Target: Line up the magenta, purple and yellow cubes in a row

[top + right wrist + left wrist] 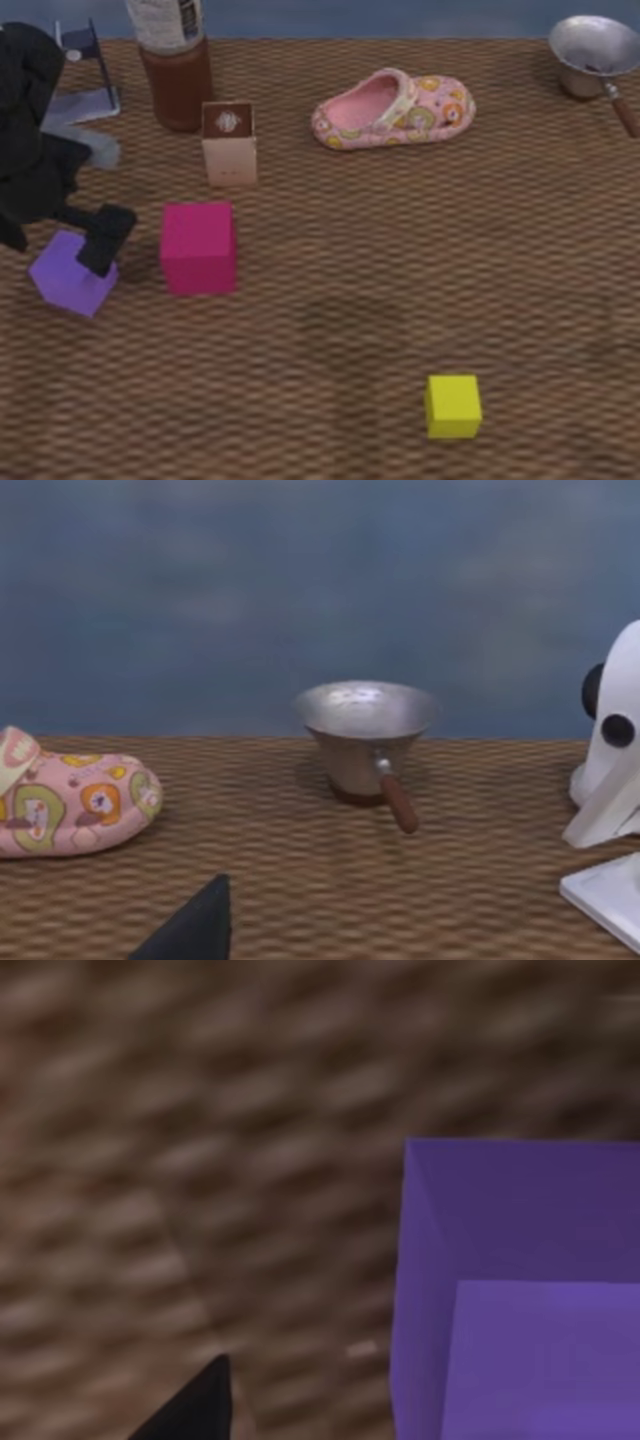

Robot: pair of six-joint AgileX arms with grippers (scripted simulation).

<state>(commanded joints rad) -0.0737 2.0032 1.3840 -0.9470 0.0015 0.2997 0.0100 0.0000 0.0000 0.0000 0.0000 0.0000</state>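
Note:
The purple cube lies at the table's left, turned at an angle. My left gripper hangs over it, open, one dark finger at the cube's right side. In the left wrist view the fingertip stands apart from the purple cube; the other finger is out of frame. The magenta cube sits just right of the purple one. Alone at the front right is the yellow cube. My right gripper is parked off the top view, open, holding nothing.
A tan carton stands behind the magenta cube, with a brown bottle and a grey-blue stand farther back left. A pink shoe lies at the back middle, and a metal pan sits at the back right.

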